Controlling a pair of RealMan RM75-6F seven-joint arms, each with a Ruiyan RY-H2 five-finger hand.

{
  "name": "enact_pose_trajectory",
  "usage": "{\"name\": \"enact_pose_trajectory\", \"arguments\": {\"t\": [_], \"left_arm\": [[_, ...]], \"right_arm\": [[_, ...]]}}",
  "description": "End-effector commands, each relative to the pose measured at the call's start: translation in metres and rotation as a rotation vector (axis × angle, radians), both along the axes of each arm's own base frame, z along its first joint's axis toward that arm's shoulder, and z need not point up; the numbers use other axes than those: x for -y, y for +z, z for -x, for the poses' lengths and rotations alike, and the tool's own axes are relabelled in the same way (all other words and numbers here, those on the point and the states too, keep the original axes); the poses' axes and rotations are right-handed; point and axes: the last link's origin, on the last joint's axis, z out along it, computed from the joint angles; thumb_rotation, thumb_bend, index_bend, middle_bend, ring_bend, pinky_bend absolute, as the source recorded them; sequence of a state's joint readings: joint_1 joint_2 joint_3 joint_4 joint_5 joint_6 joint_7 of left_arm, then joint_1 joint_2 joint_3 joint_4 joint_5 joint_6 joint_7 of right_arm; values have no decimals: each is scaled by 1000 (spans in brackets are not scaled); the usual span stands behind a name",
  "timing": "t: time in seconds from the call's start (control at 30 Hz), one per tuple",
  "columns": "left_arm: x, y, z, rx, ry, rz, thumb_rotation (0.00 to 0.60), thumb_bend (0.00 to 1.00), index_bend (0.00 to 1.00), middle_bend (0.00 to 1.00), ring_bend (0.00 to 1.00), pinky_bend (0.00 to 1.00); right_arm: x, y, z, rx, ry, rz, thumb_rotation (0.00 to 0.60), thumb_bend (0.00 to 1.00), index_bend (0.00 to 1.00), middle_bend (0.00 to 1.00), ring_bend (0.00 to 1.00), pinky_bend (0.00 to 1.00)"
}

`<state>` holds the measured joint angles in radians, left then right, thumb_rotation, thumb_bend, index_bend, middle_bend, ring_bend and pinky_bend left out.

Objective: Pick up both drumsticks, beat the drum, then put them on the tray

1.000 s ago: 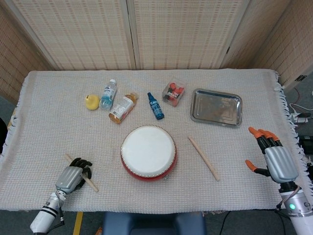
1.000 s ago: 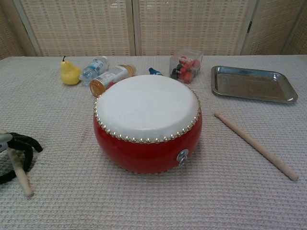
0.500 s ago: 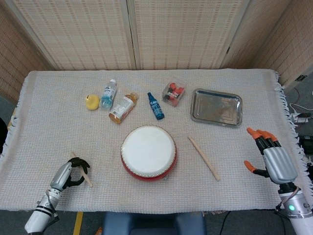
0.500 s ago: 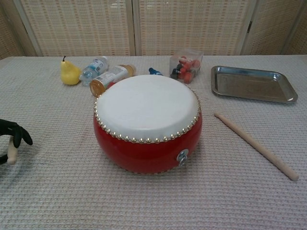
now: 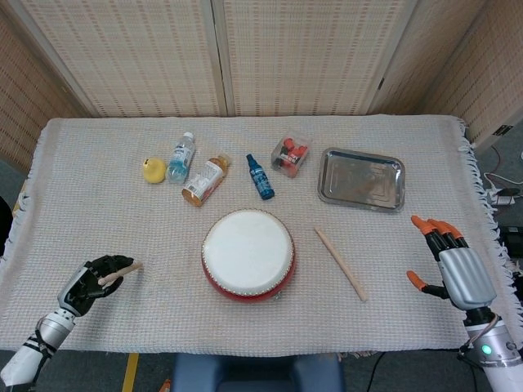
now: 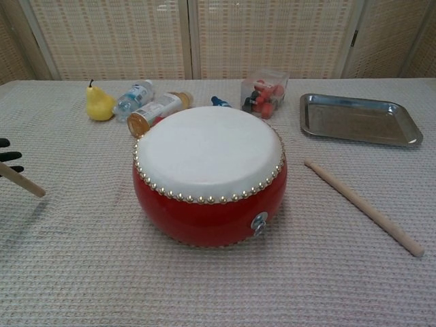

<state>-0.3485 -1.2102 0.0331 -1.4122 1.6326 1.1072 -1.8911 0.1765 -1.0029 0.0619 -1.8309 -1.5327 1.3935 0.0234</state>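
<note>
Fingers of the left hand (image 5: 91, 276) grasp one drumstick (image 5: 119, 273) (lifted off the cloth); right hand (image 5: 454, 265) splayed, holding nothing.

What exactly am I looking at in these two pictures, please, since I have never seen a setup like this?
It is a two-armed robot at a table, seen through its own cameras: one on its head looking down, one on its chest looking across. Each arm ends in a robot hand. The left robot hand holds a drumstick raised off the cloth. The right robot hand is open and holds nothing. On the table are a red drum, a second drumstick lying to its right, a metal tray, a yellow pear, two bottles lying down, a small blue spray bottle and a clear box of red bits.
</note>
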Motion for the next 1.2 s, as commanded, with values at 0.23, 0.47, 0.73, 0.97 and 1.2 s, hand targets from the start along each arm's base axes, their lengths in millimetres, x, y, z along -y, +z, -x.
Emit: {"name": "enact_pose_trajectory", "arguments": {"t": [0.23,0.47,0.73,0.97,1.2], "left_arm": [[-25,39,34,212,45,216,600,385,635,394,232,190],[-39,33,43,183,97,262,600,386,628,399,240,213],[-54,25,41,157,169,238,600,386,582,400,251,221],[-65,19,32,142,203,183,600,384,555,412,313,276],[-71,10,22,127,199,130,600,385,528,443,361,309]], "right_arm": [[-1,-1,2,6,-9,-1,600,248,59,136,0,119],[-1,-1,4,8,-17,-1,600,248,59,136,0,119],[-1,0,5,11,-25,5,600,248,59,135,0,119],[-1,2,8,14,-32,9,600,248,59,136,0,119],[0,3,11,18,-35,12,600,248,59,136,0,119]]}}
